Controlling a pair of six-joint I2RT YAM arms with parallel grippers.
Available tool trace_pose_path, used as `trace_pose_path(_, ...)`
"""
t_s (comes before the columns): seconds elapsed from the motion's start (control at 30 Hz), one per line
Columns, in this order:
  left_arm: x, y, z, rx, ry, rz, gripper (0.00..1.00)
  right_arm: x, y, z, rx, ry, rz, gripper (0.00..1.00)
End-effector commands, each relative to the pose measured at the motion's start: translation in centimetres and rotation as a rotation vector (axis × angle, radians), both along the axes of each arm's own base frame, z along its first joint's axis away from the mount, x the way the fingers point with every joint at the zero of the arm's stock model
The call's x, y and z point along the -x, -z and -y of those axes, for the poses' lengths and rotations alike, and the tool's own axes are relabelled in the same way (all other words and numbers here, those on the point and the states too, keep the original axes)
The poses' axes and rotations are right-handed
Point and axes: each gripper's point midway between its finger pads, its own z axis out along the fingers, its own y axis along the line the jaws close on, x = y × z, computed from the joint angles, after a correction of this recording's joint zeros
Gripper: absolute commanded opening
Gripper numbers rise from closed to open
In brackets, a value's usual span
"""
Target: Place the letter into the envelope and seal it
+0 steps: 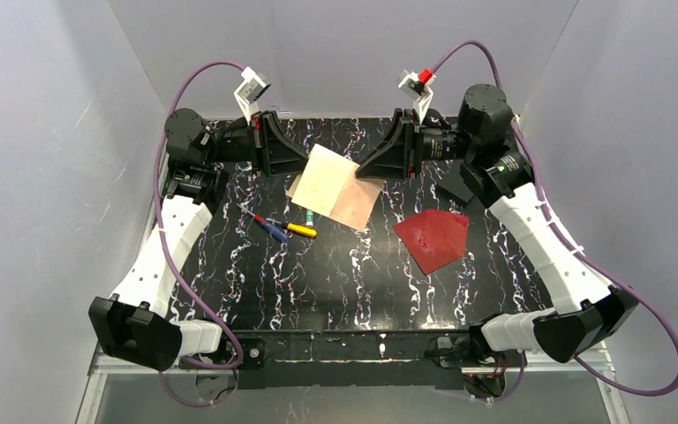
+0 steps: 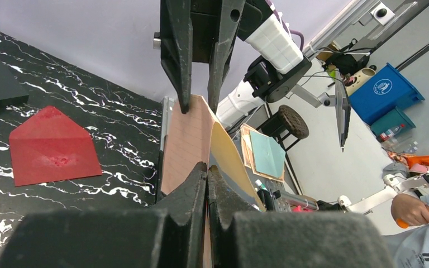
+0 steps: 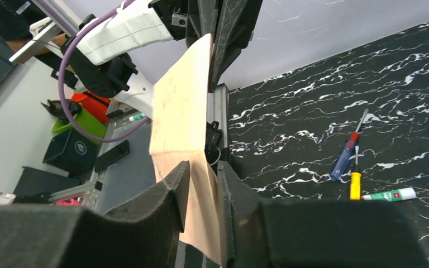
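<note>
Letter, place: the letter (image 1: pixel 335 190) is off the table (image 1: pixel 335 300). It hangs in the air at about 12 o'clock from the table's middle, between the two grippers.
Letter, shape: it seems folded into two leaves, one cream and one a little pink. In the left wrist view the leaves bow apart.
Left gripper: the left gripper (image 2: pixel 207 178) is closed tight on the letter's edge on the 9 o'clock side.
Right gripper: the right gripper (image 3: pixel 201 167) has one finger on each side of the letter's edge at 1 o'clock, near the fold. The jaws stand a little apart, and I cannot tell if they press the paper.
Envelope: the envelope (image 1: pixel 433 238) lies flat on the table, at about 4 o'clock from the letter and well apart from it. Its outline is like a house, so I judge the flap is opened out.
Handling of letter: I judge it is very light, thin and limp. It bends by its own weight, takes a crease easily, and may slip from a weak pinch.
Where to hold: near the fold, with both leaves pinched together, because the fold is probably the stiffest line. The fold edge should enter the pocket first.
Handling of envelope: it is also light and will probably slide on the smooth table, so one gripper should press on its body.
Nearby: the screwdrivers (image 1: pixel 269 228) lie at 10 o'clock from the table's middle, apart from both papers.
</note>
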Motion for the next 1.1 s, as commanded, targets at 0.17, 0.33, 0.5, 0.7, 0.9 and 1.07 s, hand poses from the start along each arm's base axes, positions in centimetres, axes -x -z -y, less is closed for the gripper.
trace_pose_path(0.17,1.4,-2.2,-0.3,0.022,0.003,0.077,0.00,2.4,-0.4,-0.1,-0.003,-0.085,0.006,0.15)
trace_pose_path(0.33,0.7,-2.4,-0.3,0.035,-0.032,0.087,0.03,2.5,-1.3,-0.1,-0.026,-0.072,0.033,0.01)
trace_pose_path(0.5,-2.4,-1.3,-1.3,0.063,-0.186,0.054,0.42,0.0,-3.1,0.2,-0.058,0.129,0.094,0.01)
trace_pose_path(0.7,-8.6,2.2,-6.4,0.085,-0.552,-0.118,0.60,-6.6,-3.2,3.4,-0.011,0.614,0.110,0.01)
trace_pose_path(0.9,-12.4,6.3,-10.4,0.012,-0.815,-0.281,0.68,-9.5,-1.3,5.7,0.079,0.825,0.070,0.01)
trace_pose_path(1.07,-11.0,4.4,-9.1,-0.007,-0.725,-0.165,0.81,-8.9,1.3,4.0,0.144,0.702,0.055,0.01)
